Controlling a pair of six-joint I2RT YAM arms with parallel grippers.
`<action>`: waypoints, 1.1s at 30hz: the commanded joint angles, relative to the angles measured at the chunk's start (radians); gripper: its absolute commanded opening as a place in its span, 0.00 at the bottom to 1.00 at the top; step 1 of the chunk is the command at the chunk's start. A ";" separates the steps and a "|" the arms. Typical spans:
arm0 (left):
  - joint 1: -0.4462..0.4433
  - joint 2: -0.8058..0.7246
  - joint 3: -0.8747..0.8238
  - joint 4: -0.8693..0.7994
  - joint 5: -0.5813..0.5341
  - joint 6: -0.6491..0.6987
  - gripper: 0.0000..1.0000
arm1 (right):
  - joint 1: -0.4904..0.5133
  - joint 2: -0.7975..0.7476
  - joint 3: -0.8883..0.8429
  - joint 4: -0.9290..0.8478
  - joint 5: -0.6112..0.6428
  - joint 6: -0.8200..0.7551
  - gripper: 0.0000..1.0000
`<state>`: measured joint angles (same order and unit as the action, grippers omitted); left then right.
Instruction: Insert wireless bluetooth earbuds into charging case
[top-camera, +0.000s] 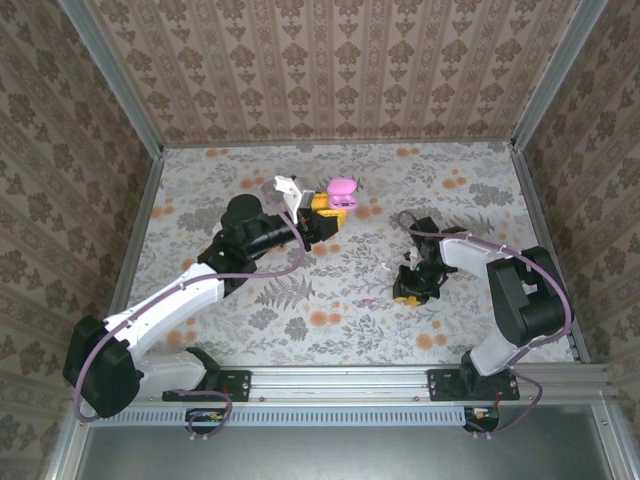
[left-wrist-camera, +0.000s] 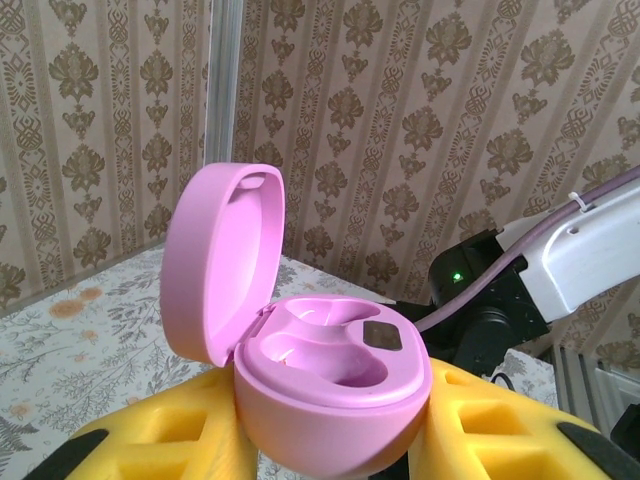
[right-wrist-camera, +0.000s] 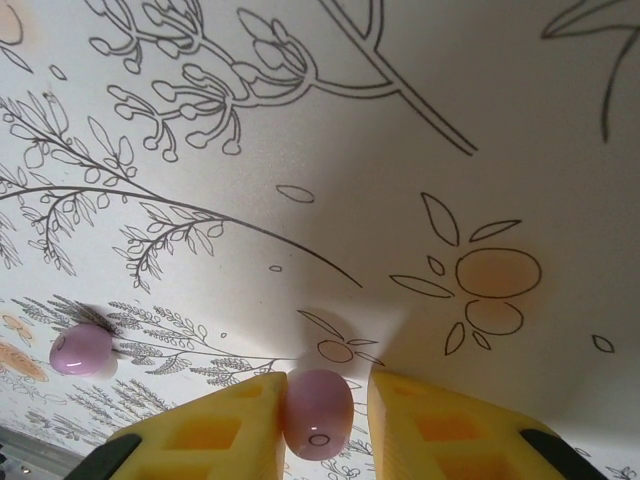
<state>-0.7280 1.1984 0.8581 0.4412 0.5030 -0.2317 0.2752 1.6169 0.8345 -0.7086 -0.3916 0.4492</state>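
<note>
The left gripper is clamped on the pink charging case, which sits between its yellow fingers toward the far centre of the table, with the lid hinged open. The right gripper is low over the floral tablecloth at the near right, its open fingers around one pale pink earbud. A second earbud lies on the cloth at the left of the right wrist view, well apart from that gripper.

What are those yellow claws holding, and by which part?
The left gripper clamps the pink charging case by its lower shell; the right gripper is not yet holding the pink earbud between its open fingers.
</note>
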 joint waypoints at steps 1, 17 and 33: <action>-0.009 0.004 0.034 -0.001 0.001 -0.005 0.37 | 0.016 0.023 0.019 0.044 0.006 0.017 0.29; -0.008 0.006 0.031 -0.018 -0.011 0.007 0.37 | 0.016 -0.084 0.051 0.018 0.031 -0.009 0.21; -0.011 0.073 0.041 -0.064 -0.006 0.049 0.37 | 0.059 -0.361 0.434 -0.226 0.123 -0.242 0.21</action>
<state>-0.7292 1.2579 0.8585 0.3847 0.4961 -0.2142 0.3115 1.2819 1.1984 -0.8452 -0.3046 0.2874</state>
